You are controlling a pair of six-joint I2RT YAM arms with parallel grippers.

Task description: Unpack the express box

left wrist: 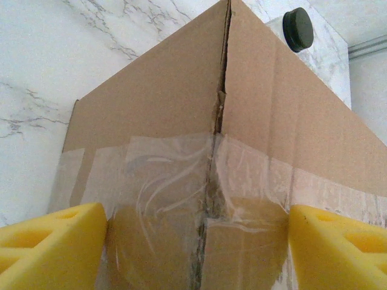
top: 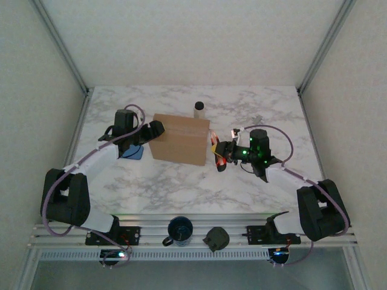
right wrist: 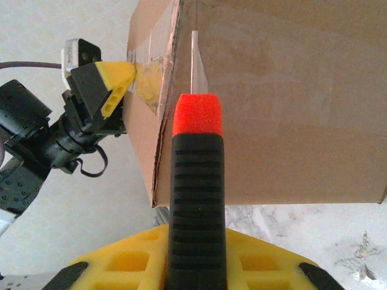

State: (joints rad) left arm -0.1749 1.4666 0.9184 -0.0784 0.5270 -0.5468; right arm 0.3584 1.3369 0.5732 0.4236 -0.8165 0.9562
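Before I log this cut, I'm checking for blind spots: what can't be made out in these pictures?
- Contents of the express box: shut and taped, all views.
- Whether the knife blade bites the tape: right wrist view, too thin to tell.
- The blue object: top view, partly under the left arm.
- The bottle: left wrist view, body mostly behind the box.

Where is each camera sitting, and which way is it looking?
Top camera: high behind the arms, looking down at the table; both arms show, with the left gripper and right gripper either side of the express box.
Left wrist: on the left arm, looking along the box's taped seam toward the bottle; its yellow fingers show.
Right wrist: on the right arm, looking along the knife at the box; its yellow fingers show.
Shared: both wrist views see the box.
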